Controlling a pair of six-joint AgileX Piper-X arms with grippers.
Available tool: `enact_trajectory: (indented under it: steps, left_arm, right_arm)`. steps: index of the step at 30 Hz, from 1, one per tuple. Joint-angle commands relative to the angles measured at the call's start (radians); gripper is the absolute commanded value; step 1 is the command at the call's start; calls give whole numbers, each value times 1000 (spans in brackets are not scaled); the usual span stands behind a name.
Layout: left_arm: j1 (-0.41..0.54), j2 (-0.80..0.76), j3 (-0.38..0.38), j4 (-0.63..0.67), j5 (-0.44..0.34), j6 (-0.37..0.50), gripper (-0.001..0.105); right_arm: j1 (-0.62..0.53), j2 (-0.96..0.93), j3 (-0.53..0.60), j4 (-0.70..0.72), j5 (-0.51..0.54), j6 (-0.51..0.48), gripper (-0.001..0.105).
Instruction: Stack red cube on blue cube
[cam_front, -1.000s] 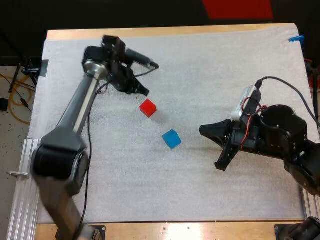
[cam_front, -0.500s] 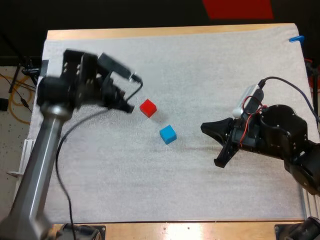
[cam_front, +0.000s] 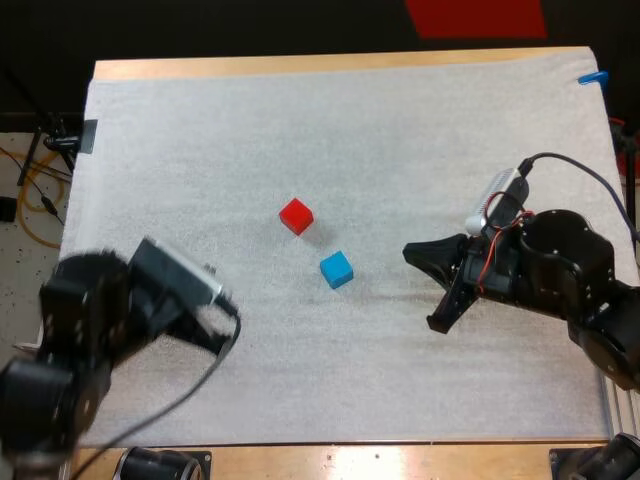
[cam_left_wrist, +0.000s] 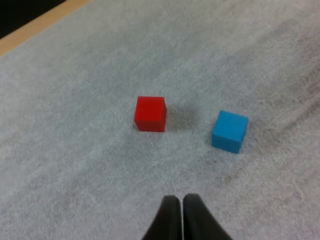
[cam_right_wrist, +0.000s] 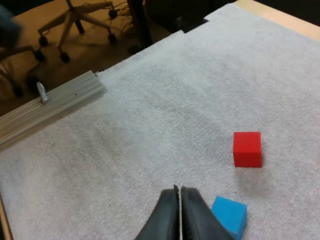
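Observation:
The red cube (cam_front: 296, 216) sits on the white mat near its middle, with the blue cube (cam_front: 336, 269) a short way to its front right; the two are apart. My left gripper (cam_front: 218, 335) is over the mat's front left, blurred by motion. In the left wrist view its fingers touch, so my left gripper (cam_left_wrist: 178, 201) is shut on nothing, with the red cube (cam_left_wrist: 150, 114) and blue cube (cam_left_wrist: 230, 131) ahead of it. My right gripper (cam_front: 410, 253) points at the cubes from the right. It is shut and empty (cam_right_wrist: 177, 191), and the blue cube (cam_right_wrist: 229, 216) lies well below and beyond its tips, the red cube (cam_right_wrist: 247, 148) farther off.
An aluminium rail (cam_right_wrist: 50, 107) runs along the table's left side (cam_front: 40, 340). A chair base (cam_right_wrist: 75, 20) stands on the floor beyond it. The wooden table edge (cam_left_wrist: 35, 27) borders the mat's far side.
My left arm has swung from the mat's far left, near the red cube, back to the front left. The blue cube shifted slightly toward the red one. The right arm barely moved.

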Motion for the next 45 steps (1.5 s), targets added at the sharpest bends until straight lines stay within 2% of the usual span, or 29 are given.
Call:
enact_trajectory:
  steps: [1,8,11,13,14,16,17,20,23,28,30,35,39,42,45]
  left_arm:
    - [-3,-61,22,21,9,-1,0]
    - [-3,-235,59,139,16,-1,0]
    - [-3,-296,59,177,77,-1,0]
    - [-3,-331,59,206,130,-1,0]
    - [-3,-338,59,214,141,-1,0]
    - [-3,-355,59,245,145,-1,0]
    - [-3,-358,59,250,145,-1,0]
    - [-3,-360,59,255,143,-1,3]
    - [-3,-360,59,251,135,-1,15]
    - [-3,-360,59,251,135,-1,47]
    - [-3,-360,59,251,135,-1,54]
    - [-3,-360,59,251,135,-1,56]
    - [-3,-360,59,251,135,-1,56]
    - [-3,-360,59,251,135,-1,56]
    - [-3,-360,59,251,135,-1,56]
  right_arm:
    - [2,-4,-10,-10,4,3,0]
    - [2,-4,-10,-10,4,3,2]
    - [2,-4,-10,-3,7,3,17]
    - [2,-4,-10,22,7,3,39]
    - [2,-4,-10,27,7,3,42]
    - [2,-4,-10,39,25,-1,57]
    - [2,-1,-10,39,35,-3,59]
    - [2,17,-10,17,77,-9,61]
    - [2,60,-14,7,88,-6,61]
    - [2,182,-77,7,98,-4,61]
    - [2,228,-118,7,113,-13,61]
    - [16,360,-220,7,132,-56,61]
    - [80,474,-299,7,185,-93,61]
    - [126,564,-360,15,258,-94,61]
    - [149,651,-429,16,287,-73,61]
